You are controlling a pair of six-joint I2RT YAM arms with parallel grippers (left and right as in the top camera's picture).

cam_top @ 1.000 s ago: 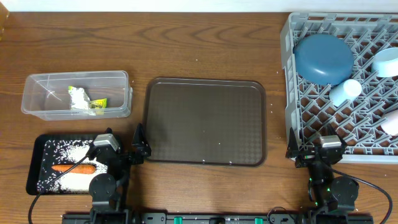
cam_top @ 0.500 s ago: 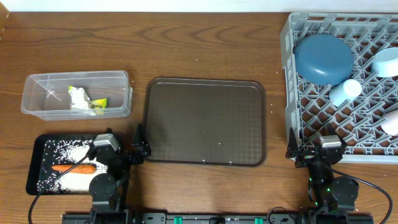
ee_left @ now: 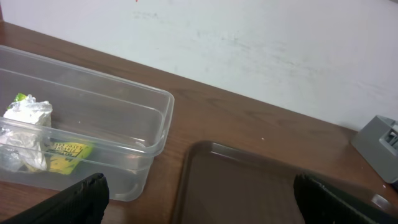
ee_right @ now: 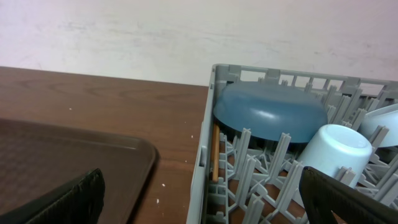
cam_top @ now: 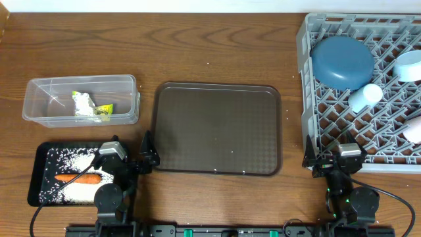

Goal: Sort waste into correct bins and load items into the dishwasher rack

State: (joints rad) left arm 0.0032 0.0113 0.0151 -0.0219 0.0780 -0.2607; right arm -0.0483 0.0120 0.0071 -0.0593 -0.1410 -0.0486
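Note:
The grey dishwasher rack (cam_top: pixel 316 125) at the right holds a dark-blue bowl (cam_top: pixel 342 62), a light-blue bowl (cam_top: pixel 409 66), pale cups (cam_top: pixel 364 96) and a wooden chopstick (ee_right: pixel 215 151). The clear tub (cam_top: pixel 39 115) holds the yellow-green wrapper (cam_top: pixel 89 105). The black tray (cam_top: pixel 41 158) holds rice (cam_top: pixel 74 160) and the carrot (cam_top: pixel 76 178). My left gripper (cam_top: pixel 148 153) is open and empty at the brown tray's front left corner. My right gripper (cam_top: pixel 329 160) is open and empty at the rack's front left corner.
The large brown serving tray (cam_top: pixel 217 128) lies in the middle, bare. In the left wrist view the tub (ee_left: pixel 155 134) and the brown tray's edge (ee_left: pixel 199 155) lie just ahead. In the right wrist view the rack wall (ee_right: pixel 205 149) stands just ahead.

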